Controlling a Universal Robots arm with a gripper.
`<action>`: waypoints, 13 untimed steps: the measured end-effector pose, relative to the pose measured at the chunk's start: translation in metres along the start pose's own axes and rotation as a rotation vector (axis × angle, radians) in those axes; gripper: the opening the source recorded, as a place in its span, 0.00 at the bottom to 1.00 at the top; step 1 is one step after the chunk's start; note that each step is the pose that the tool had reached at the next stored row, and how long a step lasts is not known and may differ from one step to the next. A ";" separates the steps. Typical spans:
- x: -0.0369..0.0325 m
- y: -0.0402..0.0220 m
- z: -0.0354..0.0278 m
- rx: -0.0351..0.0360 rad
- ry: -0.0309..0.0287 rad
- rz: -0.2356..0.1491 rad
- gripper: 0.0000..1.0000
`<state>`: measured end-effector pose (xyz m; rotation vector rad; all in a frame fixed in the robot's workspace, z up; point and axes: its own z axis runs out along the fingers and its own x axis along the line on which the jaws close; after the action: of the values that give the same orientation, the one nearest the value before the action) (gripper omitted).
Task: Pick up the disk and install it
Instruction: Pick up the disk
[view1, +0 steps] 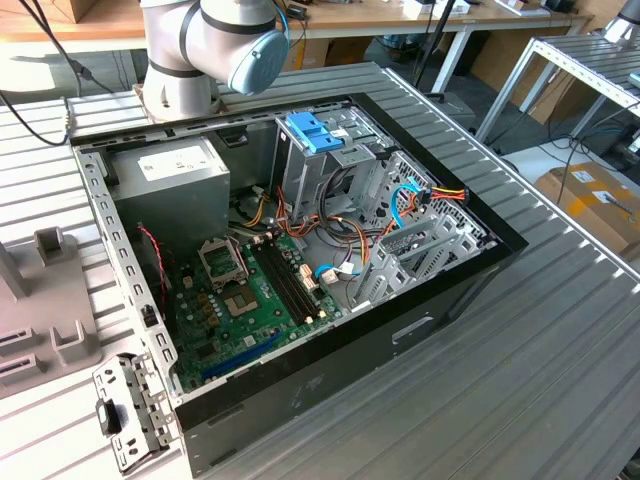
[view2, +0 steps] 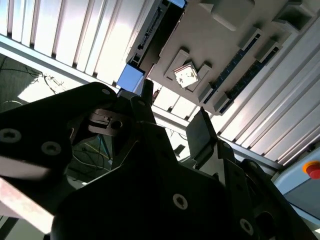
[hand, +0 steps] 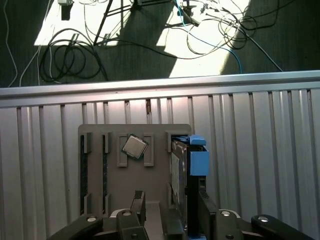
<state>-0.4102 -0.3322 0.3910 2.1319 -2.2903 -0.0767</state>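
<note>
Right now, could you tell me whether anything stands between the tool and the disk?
Nothing visible does. In the first wrist view the open tool hangs right by the dark rectangular disk with bright blue rails, which stands on edge in a slot of the grey slotted tray.

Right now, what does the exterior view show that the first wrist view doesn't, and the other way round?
Exterior view: an open computer case with its green circuit board, and the robot arm beyond it. First wrist view: the disk standing on edge, a small square chip, the open gripper close to them, and cables on the floor. Both: the ribbed metal table and the grey holder.
</note>
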 end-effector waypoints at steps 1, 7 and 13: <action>0.0000 0.0000 0.0000 0.0000 0.0000 0.000 0.54; 0.0000 -0.0001 0.0020 -0.0001 -0.0004 0.000 0.54; 0.0001 -0.0002 0.0048 -0.0002 -0.0025 0.000 0.54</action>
<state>-0.4103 -0.3322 0.3861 2.1330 -2.2914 -0.0796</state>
